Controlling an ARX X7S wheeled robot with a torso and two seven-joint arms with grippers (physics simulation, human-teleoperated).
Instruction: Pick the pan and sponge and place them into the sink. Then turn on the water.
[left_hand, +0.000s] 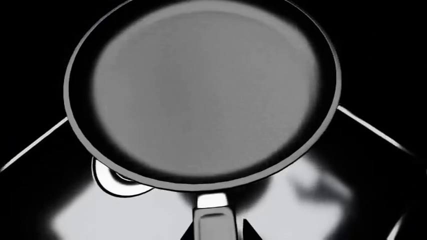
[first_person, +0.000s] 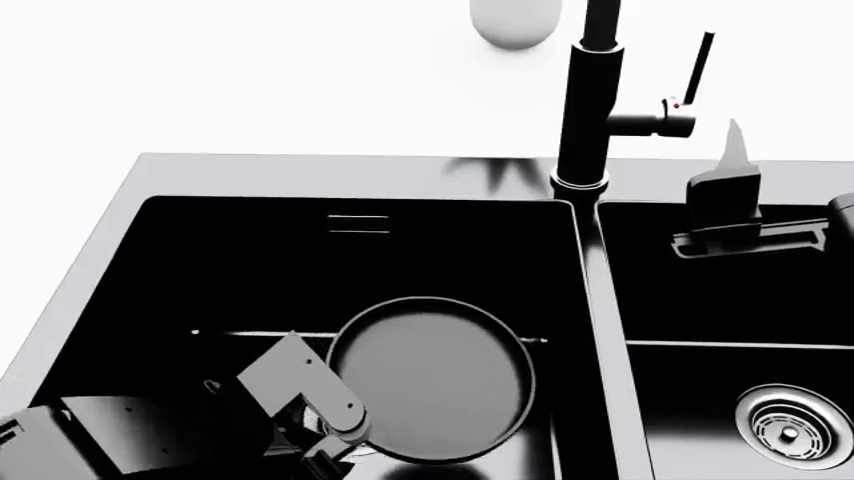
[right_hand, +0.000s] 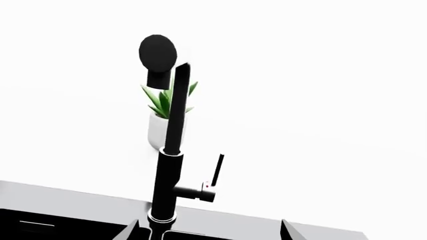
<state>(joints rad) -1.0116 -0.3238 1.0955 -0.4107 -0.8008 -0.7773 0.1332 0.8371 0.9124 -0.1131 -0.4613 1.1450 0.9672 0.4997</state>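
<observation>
The black pan (first_person: 430, 378) lies low inside the left bowl of the sink (first_person: 267, 175), its handle pointing to the near left. My left gripper (first_person: 334, 432) is shut on the pan's handle (left_hand: 213, 220). In the left wrist view the pan (left_hand: 200, 90) fills the frame, with a dark fingertip on each side of the handle and the left gripper (left_hand: 217, 232) at the frame edge. My right gripper (first_person: 785, 195) is open and empty over the back of the right bowl, beside the faucet. Its fingers stand wide apart in the right wrist view (right_hand: 212, 231). The sponge is out of view.
The tall black faucet (first_person: 587, 100) stands on the rim between the bowls, its lever (first_person: 694, 70) raised on the right; both show in the right wrist view (right_hand: 170, 150). A potted plant (right_hand: 167, 110) is behind it. Steel drains show in both bowls (first_person: 794, 425) (left_hand: 117, 181).
</observation>
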